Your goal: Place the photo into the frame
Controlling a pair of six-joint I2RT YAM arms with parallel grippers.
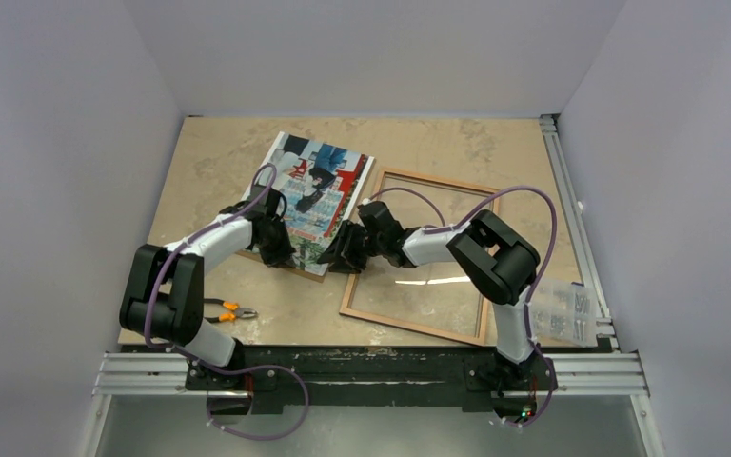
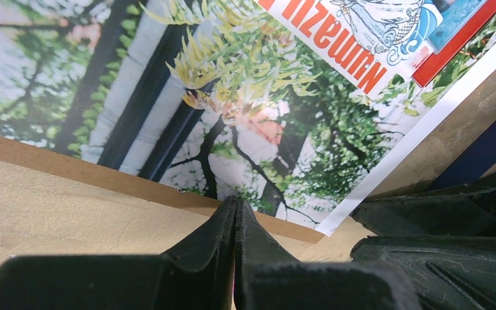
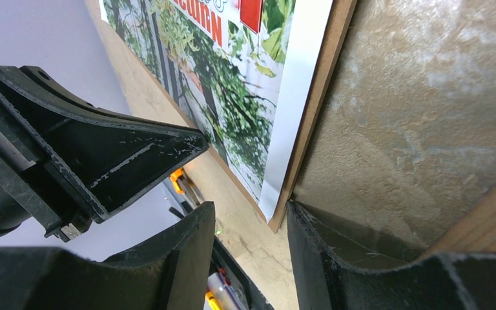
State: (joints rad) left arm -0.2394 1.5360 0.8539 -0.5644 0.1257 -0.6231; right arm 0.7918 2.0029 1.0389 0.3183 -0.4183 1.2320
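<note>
**Photo on its board, just left of the frame, both grippers at its near corner**

In the top view both wrists cover part of the near end of the photo (image 1: 316,186), but its near corner shows between them. The brown backing board (image 2: 71,171) under it appears as no more than a thin edge around the print. The frame (image 1: 419,178) is cut down to a sliver of wooden rail in the right wrist view.

The left gripper (image 2: 236,219) is clenched, its fingers pressed flat together just at the board's near edge. Whether they touch the board I cannot tell. The right gripper (image 3: 245,239) stands with its fingers parted, one on either side of the board's corner, grasping nothing.

A wedge of bare table (image 1: 438,143) separates the board's right edge from the frame's left rail (near, not touching). More table shows beyond both, up to the back wall. Orange-handled pliers (image 1: 229,309) lie near the left arm, and a clear plastic box (image 1: 562,309) sits at the right rail.

The photo lies face up, its long axis running from near-left to far-right. The frame lies flat, wood side up, with its long axis running near to far.
</note>
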